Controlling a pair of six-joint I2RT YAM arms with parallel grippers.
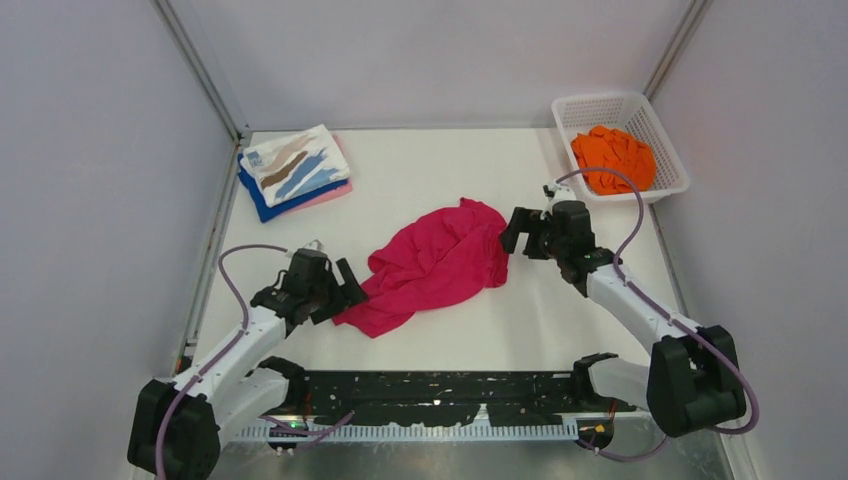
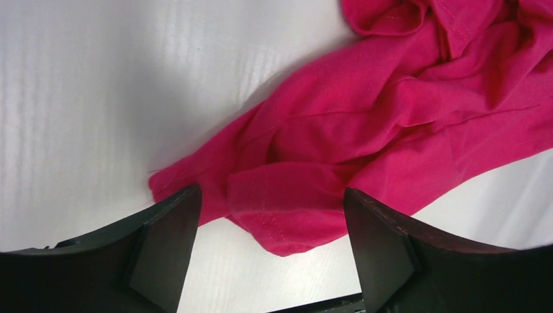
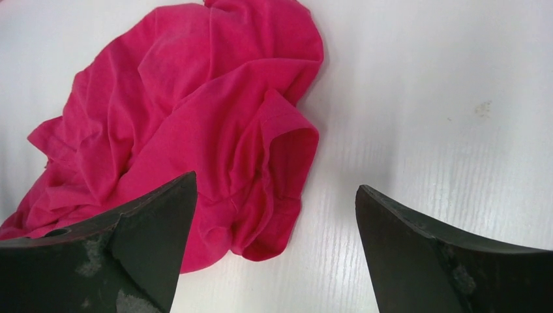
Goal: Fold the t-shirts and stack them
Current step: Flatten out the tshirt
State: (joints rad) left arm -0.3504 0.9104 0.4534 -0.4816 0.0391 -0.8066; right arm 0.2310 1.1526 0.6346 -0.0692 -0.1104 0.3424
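A crumpled magenta t-shirt (image 1: 435,265) lies in a heap mid-table. My left gripper (image 1: 350,290) stands open at the shirt's near-left corner. In the left wrist view that corner (image 2: 293,208) lies on the table between the spread fingers of the left gripper (image 2: 270,195), unpinched. My right gripper (image 1: 512,235) is open at the shirt's right edge; a sleeve (image 3: 280,169) rests by the left finger of the right gripper (image 3: 275,182), with bare table under the rest of the gap. An orange t-shirt (image 1: 612,158) sits in the basket. Folded t-shirts are stacked far left: white streaked (image 1: 293,165) on top, blue (image 1: 262,203) and pale pink (image 1: 335,192) below.
The white lattice basket (image 1: 568,105) stands at the far right corner. Grey walls enclose the table on the left, back and right. A black rail (image 1: 430,395) with the arm bases runs along the near edge.
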